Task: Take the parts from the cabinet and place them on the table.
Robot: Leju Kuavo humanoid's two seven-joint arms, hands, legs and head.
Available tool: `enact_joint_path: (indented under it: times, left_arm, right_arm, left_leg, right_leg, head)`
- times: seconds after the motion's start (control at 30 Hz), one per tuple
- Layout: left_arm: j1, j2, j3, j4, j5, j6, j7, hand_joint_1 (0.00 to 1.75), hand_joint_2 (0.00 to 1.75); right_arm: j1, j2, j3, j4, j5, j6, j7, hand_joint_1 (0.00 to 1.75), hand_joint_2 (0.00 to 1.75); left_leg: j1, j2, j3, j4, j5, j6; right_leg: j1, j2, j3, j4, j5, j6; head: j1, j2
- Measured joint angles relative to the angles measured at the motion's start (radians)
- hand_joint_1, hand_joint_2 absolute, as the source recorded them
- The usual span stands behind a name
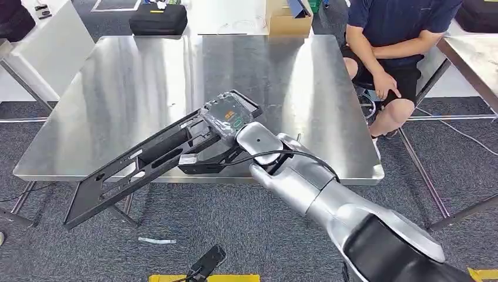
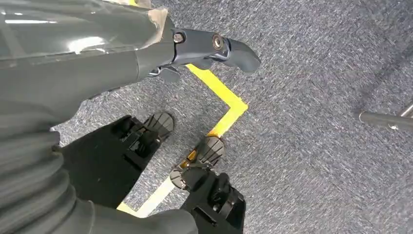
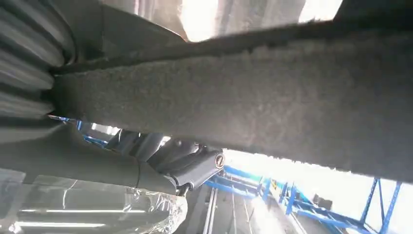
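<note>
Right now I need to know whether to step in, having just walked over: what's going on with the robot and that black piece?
The right robot hand holds a long black part by its upper end. That end is over the near part of the steel table, while the rest slants down past the table's front edge, over the carpet. So the part has not yet been set down. The left robot hand hangs above the carpet, holding nothing. A person sits at the table's far corner, hands off the part.
</note>
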State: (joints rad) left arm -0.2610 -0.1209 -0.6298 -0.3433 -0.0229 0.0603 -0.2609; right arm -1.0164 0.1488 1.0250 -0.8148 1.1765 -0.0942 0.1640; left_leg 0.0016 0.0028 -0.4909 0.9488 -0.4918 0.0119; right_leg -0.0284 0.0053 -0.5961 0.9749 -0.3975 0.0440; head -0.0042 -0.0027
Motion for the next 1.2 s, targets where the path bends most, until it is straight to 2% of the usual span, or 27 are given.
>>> enact_joint_path:
  times: [0.13,0.2,0.3,0.43,0.47,0.5,0.6,0.67,0.77,0.9,1.2]
  left_arm:
    - [-0.003,-0.007,0.0,0.0,-0.006,0.0,0.003,0.0,1.75]
    - [-0.003,-0.01,0.0,0.0,-0.006,0.001,0.003,0.0,1.75]
    - [-0.003,-0.009,0.0,0.0,-0.008,0.003,0.003,0.0,1.75]
    - [-0.003,-0.009,0.0,0.0,-0.008,0.004,0.004,0.0,1.75]
    - [-0.003,-0.009,0.0,0.0,-0.008,0.006,0.005,0.0,1.75]
    - [-0.001,-0.009,0.0,0.0,-0.009,0.013,0.006,0.0,1.75]
    - [0.007,-0.003,0.0,0.0,-0.018,0.023,0.006,0.0,1.75]
    - [0.014,0.002,0.0,0.0,-0.021,0.023,0.006,0.0,1.75]
    - [0.021,0.01,0.0,0.0,-0.028,0.024,0.005,0.0,1.75]
    - [0.021,0.013,0.0,0.0,-0.029,0.024,0.005,0.0,1.75]
    - [0.022,0.014,0.0,0.0,-0.035,0.024,0.005,0.0,1.75]
  right_arm:
    - [0.012,0.025,0.011,0.034,-0.005,-0.005,0.0,1.75,1.75]
    - [0.023,0.026,0.002,0.043,-0.034,-0.049,0.005,1.75,1.75]
    - [0.033,0.018,-0.055,0.051,-0.088,-0.123,-0.003,1.75,1.75]
    - [0.037,0.007,-0.1,0.057,-0.12,-0.144,-0.009,1.75,1.75]
    - [0.047,0.004,-0.115,0.056,-0.168,-0.164,-0.025,1.75,1.75]
    - [0.069,0.0,-0.152,0.04,-0.271,-0.186,-0.07,1.75,1.75]
    - [0.172,-0.02,-0.311,-0.107,-0.572,-0.231,-0.208,1.75,1.75]
    - [0.212,-0.048,-0.384,-0.222,-0.646,-0.241,-0.236,1.75,1.75]
    - [0.267,-0.092,-0.457,-0.364,-0.694,-0.239,-0.238,1.75,1.75]
    - [0.297,-0.127,-0.508,-0.464,-0.71,-0.224,-0.238,1.75,1.75]
    - [0.282,-0.167,-0.543,-0.515,-0.712,-0.238,-0.221,1.75,1.75]
  left_leg:
    - [0.0,0.0,0.0,0.0,0.0,0.0]
    - [0.0,0.0,0.0,0.0,0.0,0.0]
    - [0.0,-0.001,0.0,0.0,0.0,0.0]
    - [0.0,0.0,0.0,0.001,0.0,0.0]
    - [0.0,0.0,0.0,0.001,0.0,0.0]
    - [0.0,-0.001,0.0,0.001,0.0,0.0]
    - [0.0,-0.003,-0.002,0.001,0.0,0.0]
    - [0.0,-0.004,-0.002,0.001,0.0,0.001]
    - [-0.001,-0.001,-0.002,0.001,-0.002,0.002]
    - [-0.001,0.0,-0.001,0.002,-0.002,0.002]
    - [0.0,-0.001,-0.001,0.002,-0.001,0.002]
  right_leg:
    - [0.0,0.0,0.0,0.0,0.0,0.0]
    - [0.0,0.0,0.0,0.0,0.0,0.0]
    - [0.0,0.0,0.0,0.0,0.0,0.0]
    - [0.0,0.0,0.0,-0.001,0.0,0.0]
    - [0.0,0.0,0.0,-0.001,0.0,0.0]
    - [0.0,0.0,0.001,-0.001,0.0,0.0]
    - [0.0,-0.001,0.0,-0.001,0.0,0.0]
    - [0.0,-0.002,0.0,-0.001,0.0,0.0]
    - [0.0,-0.001,0.0,-0.001,0.0,0.0]
    - [-0.001,-0.001,0.0,-0.002,0.0,0.0]
    - [0.0,-0.001,0.0,-0.001,0.0,0.0]
  head:
    - [0.0,0.0]
    - [0.0,0.0]
    - [0.0,0.0]
    - [0.0,0.0]
    - [0.0,0.0]
    - [0.0,0.0]
    - [-0.001,0.0]
    - [0.0,0.0]
    - [0.0,0.0]
    - [0.0,0.0]
    - [0.0,0.0]
